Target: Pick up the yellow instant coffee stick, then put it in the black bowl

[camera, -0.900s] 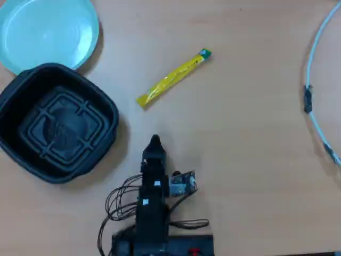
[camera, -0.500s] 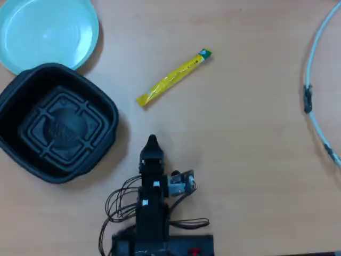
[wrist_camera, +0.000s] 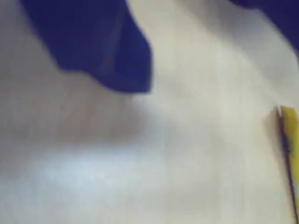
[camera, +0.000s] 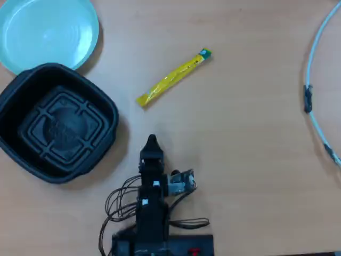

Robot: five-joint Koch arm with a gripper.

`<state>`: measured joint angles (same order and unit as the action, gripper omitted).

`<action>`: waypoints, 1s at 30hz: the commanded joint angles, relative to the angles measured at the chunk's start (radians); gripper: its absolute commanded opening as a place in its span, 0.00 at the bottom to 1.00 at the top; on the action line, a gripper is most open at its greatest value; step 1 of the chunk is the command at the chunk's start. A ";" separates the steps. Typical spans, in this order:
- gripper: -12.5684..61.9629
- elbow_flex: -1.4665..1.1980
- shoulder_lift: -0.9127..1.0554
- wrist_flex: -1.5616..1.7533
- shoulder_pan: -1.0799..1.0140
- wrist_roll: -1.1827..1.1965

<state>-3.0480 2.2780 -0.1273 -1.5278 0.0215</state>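
The yellow instant coffee stick [camera: 173, 78] lies flat and diagonal on the wooden table, green tip at its upper right. In the wrist view only its end [wrist_camera: 290, 140] shows at the right edge. The black bowl [camera: 109, 114] sits at the left with nothing inside and its grid bottom in view. My gripper [camera: 152, 140] points up the overhead view, below the stick's lower end and apart from it, right of the bowl. Only one tip shows from above. The wrist view is blurred, with one dark finger [wrist_camera: 103, 46] at upper left and another dark shape in the top right corner.
A round light-blue plate [camera: 48, 32] sits at the top left, touching the bowl's far rim. A pale cable [camera: 311, 101] curves along the right edge. The arm's base and loose wires [camera: 120, 202] fill the bottom centre.
The gripper tip has barely moved in the overhead view. Stick, bowl and plate have not moved.
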 commanded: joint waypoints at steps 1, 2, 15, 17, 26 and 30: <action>0.63 0.041 0.095 -0.210 0.008 -0.064; 0.63 0.069 0.095 -0.255 0.008 -0.080; 0.63 0.489 0.095 -0.657 -0.064 -0.252; 0.63 0.583 0.094 -0.703 -0.071 -0.290; 0.63 0.882 0.067 -0.742 -0.089 -0.460; 0.63 0.996 -0.054 -0.746 -0.095 -0.506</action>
<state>-2.1783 2.2534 -0.8728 -1.6214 -0.4525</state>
